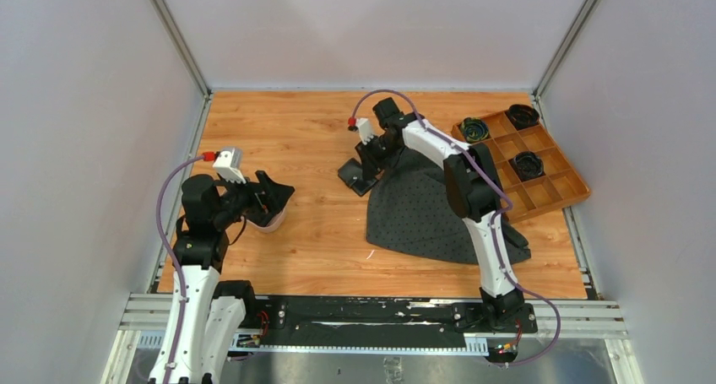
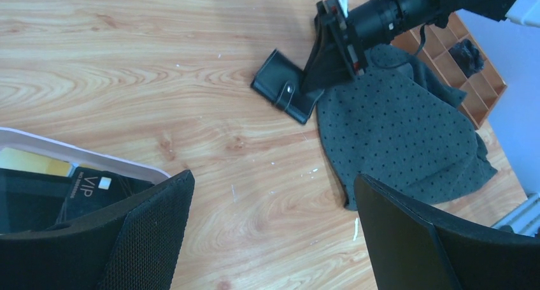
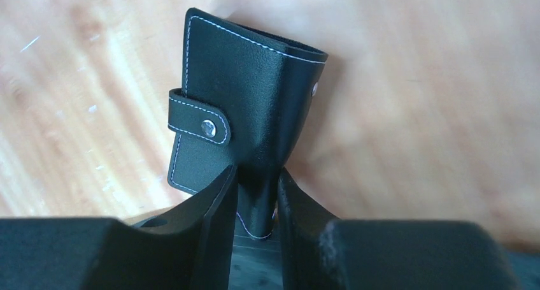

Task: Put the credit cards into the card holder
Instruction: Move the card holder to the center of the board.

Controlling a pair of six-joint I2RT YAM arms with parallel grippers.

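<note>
Clamped on one edge of the black card holder [image 3: 242, 92], the right gripper [image 3: 256, 181] has its two fingers pressed close together on the leather, just above the centre of the overhead view. At the left of that view the left gripper [image 2: 272, 178] hangs with its jaws wide apart and nothing between them.

Under both lies the wooden table [image 1: 287, 131]. A dark dotted cloth [image 1: 422, 207] sprawls right of centre, and an orange-brown compartmented box [image 1: 549, 190] sits at the upper right with small black items in three of its cells. A pinkish tray [image 2: 95, 156] shows in the lower left of the left wrist view, under the left gripper.

In that view the card holder rests on the wood just beside the cloth's upper left edge. From the right wrist, its snap tab faces left and the flap bends where the fingers pinch it.

Inside the tray lie a gold-yellow card [image 2: 32, 161] and a black card [image 2: 89, 188] marked VIP, partly hidden by the gripper finger.
</note>
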